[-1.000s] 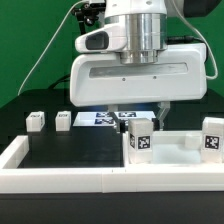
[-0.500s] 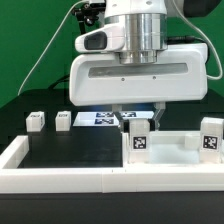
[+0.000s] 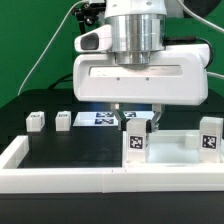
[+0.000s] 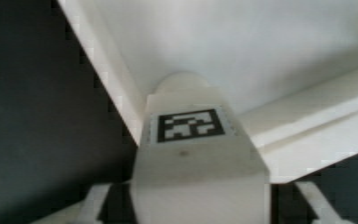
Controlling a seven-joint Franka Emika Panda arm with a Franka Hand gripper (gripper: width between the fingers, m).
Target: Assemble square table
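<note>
The square table's white slab lies at the exterior view's right, inside the border wall. A white tagged leg stands upright on its near-left corner. My gripper comes down from above and is shut on the top of this leg. In the wrist view the leg fills the space between my fingers, with the slab beyond it. A second leg stands upright at the slab's right. Two more legs lie on the black table at the left.
The marker board lies flat behind my gripper. The long low white border wall runs along the front and up the left side. A cable hangs at the back left.
My gripper's body has shifted slightly toward the exterior view's right, and the held leg's tag has shifted a little left. The second upright leg has also shifted a little left. The two lying legs have not moved.
</note>
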